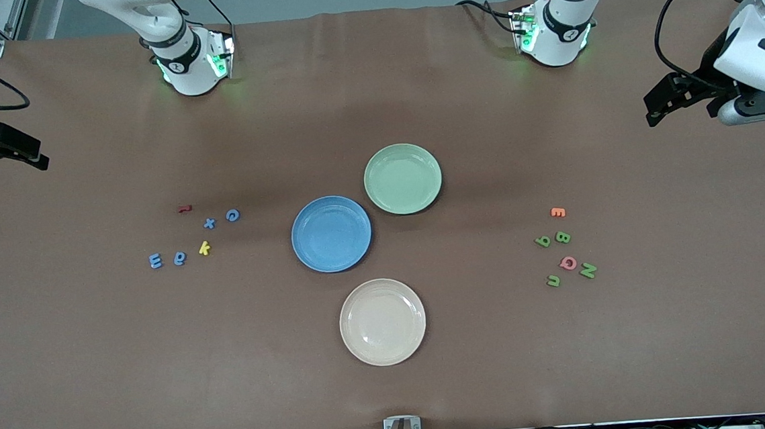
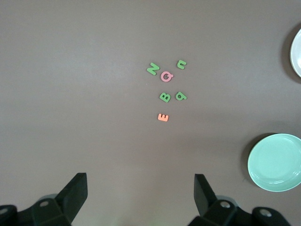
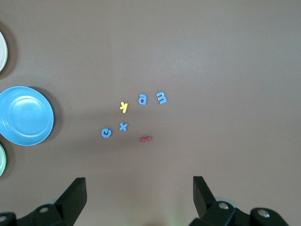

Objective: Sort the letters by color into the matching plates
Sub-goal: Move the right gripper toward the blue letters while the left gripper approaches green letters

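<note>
nearest the front camera, at the table's (image 1: pixel 99 396) middle, lay the cream plate (image 1: pixel 382 321), bare. at about eleven o'clock from it sat the blue plate (image 1: pixel 331 233), and at one o'clock from that, just beside it, the pale green plate (image 1: pixel 402 178); both held nothing.

toward the left arm's end lay the green letters, close together: a u (image 1: pixel 553 281) nearest the camera, an n (image 1: pixel 588 270) at two o'clock from it, then a g-like one (image 1: pixel 543 241) and a b (image 1: pixel 562 236) side by side farther up. a pink q (image 1: pixel 568 263) lay among them, touching none that could be made out, and an orange e (image 1: pixel 557 212) sat at twelve o'clock of the b.

toward the right arm's end lay the blue letters: an e (image 1: pixel 155 260) and an a-like one (image 1: pixel 179 257) side by side, then an x (image 1: pixel 209 223) and a c (image 1: pixel 232 215) farther from the camera. a yellow k (image 1: pixel 204 248) lay between the pairs, and a red letter (image 1: pixel 183 208) at eleven o'clock of the x.

the left gripper (image 2: pixel 141 197) hung over bare table at the left arm's end, fingers (image 2: pixel 75 190) spread wide apart, holding nothing. the right gripper (image 3: pixel 139 197) hung over the right arm's end of the table, fingers (image 3: pixel 76 192) likewise apart and empty. all twelve letters lay on the table, well apart from the plates.
</note>
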Available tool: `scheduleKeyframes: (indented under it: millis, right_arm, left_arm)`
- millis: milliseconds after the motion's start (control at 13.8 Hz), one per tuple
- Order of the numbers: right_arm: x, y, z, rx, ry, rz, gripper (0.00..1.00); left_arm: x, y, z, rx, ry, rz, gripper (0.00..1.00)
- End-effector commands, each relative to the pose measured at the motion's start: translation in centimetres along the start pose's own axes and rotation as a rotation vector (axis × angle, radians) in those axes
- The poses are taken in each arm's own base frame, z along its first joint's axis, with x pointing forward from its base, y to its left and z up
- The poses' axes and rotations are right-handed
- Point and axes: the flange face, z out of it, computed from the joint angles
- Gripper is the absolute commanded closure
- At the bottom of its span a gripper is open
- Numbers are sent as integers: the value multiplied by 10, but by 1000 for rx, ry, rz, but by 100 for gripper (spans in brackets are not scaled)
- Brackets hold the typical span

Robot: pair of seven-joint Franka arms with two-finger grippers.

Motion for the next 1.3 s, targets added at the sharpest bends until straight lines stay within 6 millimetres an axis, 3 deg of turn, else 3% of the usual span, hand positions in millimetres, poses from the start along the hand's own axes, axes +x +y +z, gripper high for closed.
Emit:
scheduleKeyframes:
  millis: [0, 144, 1011, 1228]
  right_arm:
    - [-3, -1, -4, 4, 17, -12, 0]
    - [-1, 0, -5, 3, 33, -12, 0]
    - [-3, 4, -10, 3, 30, 2, 0]
    - [15, 5, 12, 6, 10, 2, 0]
  left_arm:
    - [5, 1, -11, -3, 15, 20, 0]
    - [11, 4, -1, -2, -4, 26, 0]
    - [15, -3, 9, 9, -24, 9, 0]
    - [19, -3, 18, 13, -40, -1, 0]
